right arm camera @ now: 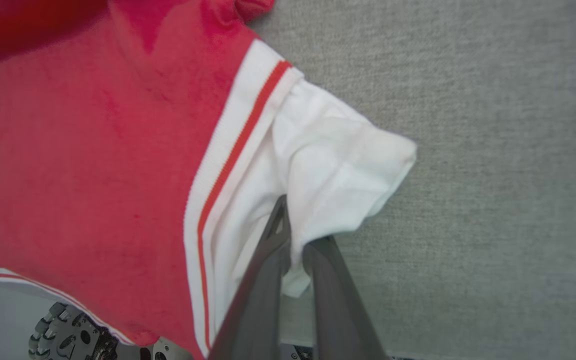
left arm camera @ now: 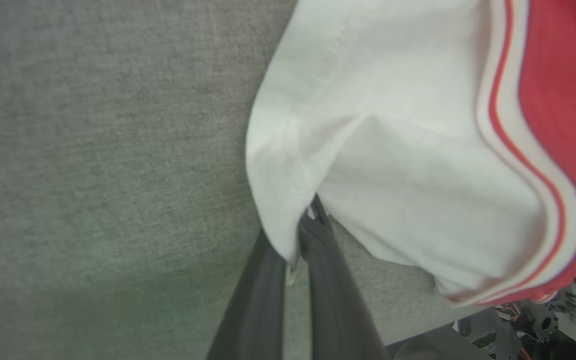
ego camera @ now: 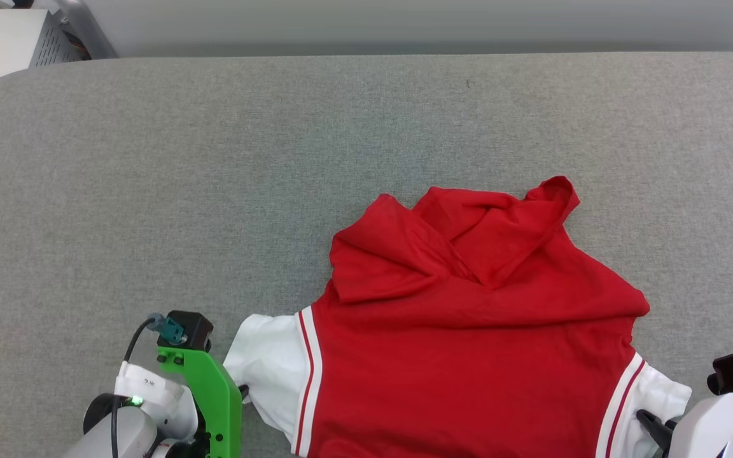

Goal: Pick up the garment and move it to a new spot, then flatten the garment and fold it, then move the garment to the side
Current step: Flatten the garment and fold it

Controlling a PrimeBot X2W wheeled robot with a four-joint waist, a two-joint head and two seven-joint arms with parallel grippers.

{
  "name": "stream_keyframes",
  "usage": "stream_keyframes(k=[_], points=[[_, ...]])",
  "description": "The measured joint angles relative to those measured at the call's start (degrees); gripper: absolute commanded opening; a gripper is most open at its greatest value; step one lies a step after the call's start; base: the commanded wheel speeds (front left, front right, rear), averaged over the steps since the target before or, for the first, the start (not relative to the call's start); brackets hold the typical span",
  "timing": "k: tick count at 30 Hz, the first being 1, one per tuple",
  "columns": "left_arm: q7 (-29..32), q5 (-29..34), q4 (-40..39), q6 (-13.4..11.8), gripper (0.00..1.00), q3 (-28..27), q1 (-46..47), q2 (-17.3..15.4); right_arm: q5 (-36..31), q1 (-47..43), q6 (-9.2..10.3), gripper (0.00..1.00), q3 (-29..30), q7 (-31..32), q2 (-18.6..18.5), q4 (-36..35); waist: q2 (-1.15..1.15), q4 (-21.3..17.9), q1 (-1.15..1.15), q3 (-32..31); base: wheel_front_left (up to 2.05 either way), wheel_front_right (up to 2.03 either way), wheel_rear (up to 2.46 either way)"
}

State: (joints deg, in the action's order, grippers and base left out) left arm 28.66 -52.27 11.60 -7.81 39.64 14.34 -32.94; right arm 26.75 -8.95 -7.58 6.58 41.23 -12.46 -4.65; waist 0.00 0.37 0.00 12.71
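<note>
The garment (ego camera: 468,331) is lying plain red side up on the near right part of the grey counter (ego camera: 214,191). Its far part is folding back on itself in loose rumpled flaps, and its near part is reaching past the counter's near edge. Its two white sleeves are sticking out to either side, each one bordered by red-and-white striped trim. The left tool (ego camera: 244,391) is gripping the left sleeve (ego camera: 265,362) at its near edge. In the left wrist view its dark fingers (left arm camera: 263,300) are closing together with a thin fold of white cloth pinched between them. The right tool (ego camera: 649,423) is gripping the right sleeve (ego camera: 659,391) in the same way, and in the right wrist view its fingers (right arm camera: 263,300) are pressing narrow on the sleeve's bunched hem. Both sleeves are held a little off the counter, just beside the near edge.
</note>
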Motion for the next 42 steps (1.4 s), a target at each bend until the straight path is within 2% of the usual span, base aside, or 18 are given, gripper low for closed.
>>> stream_keyframes(k=[7, 11, 16, 18, 24, 27, 34, 42], points=[[-6.66, 0.45, -4.36, -3.96, 0.00, -2.79, -3.10, 0.08, -1.45, 0.07, 0.00, 0.00, 2.45, -2.57, 0.02, -1.19, 0.00, 0.85, 0.00, -1.96, 0.00, 0.00, 0.00], [-9.84, 0.80, -10.04, -6.45, 0.00, -5.84, -4.03, -1.77, -1.90, 1.38, 0.00, 0.00, 3.24, -3.76, -0.66, -2.46, 0.00, 1.32, 0.00, -3.56, 0.00, 0.00, 0.00], [-12.29, 0.94, -16.34, -8.66, 0.00, -9.78, -3.90, -3.58, -2.46, 6.38, 0.00, 0.00, 3.01, -4.53, -2.46, -3.55, 0.00, 1.57, 0.00, -5.60, 0.00, 0.00, 0.00], [-13.10, 0.96, -17.52, -9.12, 0.00, -11.50, -2.01, -3.71, -2.46, 11.12, 0.00, 0.00, 2.25, -4.77, -3.35, -3.23, 0.00, 1.42, 0.00, -6.35, 0.00, 0.00, 0.00], [-14.14, 2.59, -14.62, -8.99, 0.00, -14.04, 8.00, -3.18, -2.41, 23.90, 0.00, 0.00, -0.33, -5.91, -5.01, 1.32, 0.00, 0.42, 0.00, -6.46, 0.00, 0.00, 0.00], [-14.79, 4.02, -11.18, -7.67, 0.00, -14.12, 14.54, -2.55, -2.35, 31.49, 0.00, 0.00, -2.35, -6.94, -5.69, 5.61, 0.00, -0.08, 0.00, -5.99, 0.00, 0.00, 0.00], [-16.72, 8.01, -0.09, -5.00, 0.00, -13.73, 31.63, 0.96, -2.21, 49.67, 0.00, 0.00, -6.71, -11.27, -6.57, 15.89, 0.00, -0.84, 0.00, -3.57, 0.00, 0.00, 0.00], [-21.72, 11.88, 14.15, -2.10, 0.00, -13.89, 50.92, 4.59, -2.04, 71.55, 0.00, 0.00, -9.70, -19.68, -6.54, 29.73, 0.00, -1.53, 0.01, 0.89, 0.00, 0.00, 0.00]])
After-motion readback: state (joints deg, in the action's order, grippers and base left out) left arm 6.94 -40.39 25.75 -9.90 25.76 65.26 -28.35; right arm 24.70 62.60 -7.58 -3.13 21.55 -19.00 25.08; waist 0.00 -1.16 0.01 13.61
